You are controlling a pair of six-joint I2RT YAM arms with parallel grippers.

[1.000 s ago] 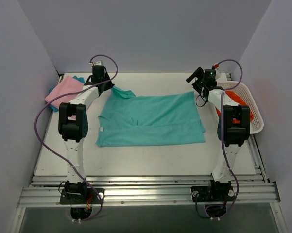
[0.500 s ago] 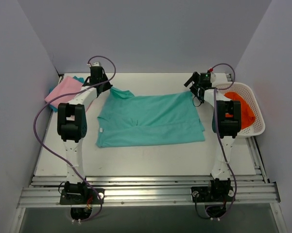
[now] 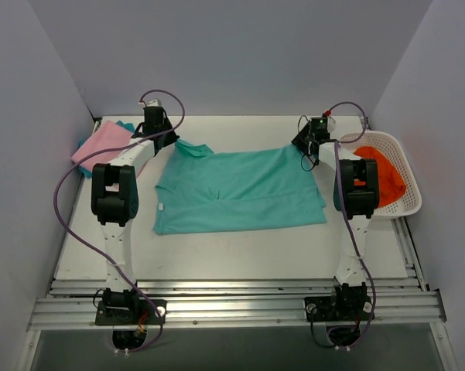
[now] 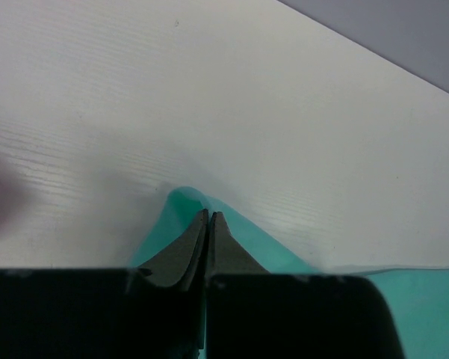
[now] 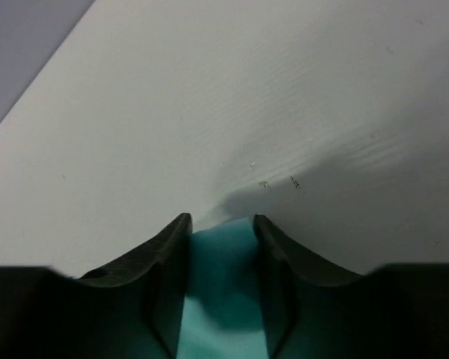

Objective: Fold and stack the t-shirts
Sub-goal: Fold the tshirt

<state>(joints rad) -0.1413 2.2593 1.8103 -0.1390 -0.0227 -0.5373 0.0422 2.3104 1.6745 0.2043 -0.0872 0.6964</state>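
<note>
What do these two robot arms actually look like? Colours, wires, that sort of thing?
The left arm and right arm are slim white links joined by chunky black joint housings, on black bases. A thin purple cable loops loosely along each. The left end effector and right end effector each have two dark, tapered fingers.

large t-shirt (image 3: 240,189): table (image 3: 232,255) centre | folded t-shirts (image 3: 100,145): far-left corner | basket (image 3: 383,137): right edge, apparently holding cloth (image 3: 383,170)

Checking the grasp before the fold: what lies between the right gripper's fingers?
A corner of the teal t-shirt fills the gap between the open fingers of the right gripper; the right wrist view shows it.
</note>
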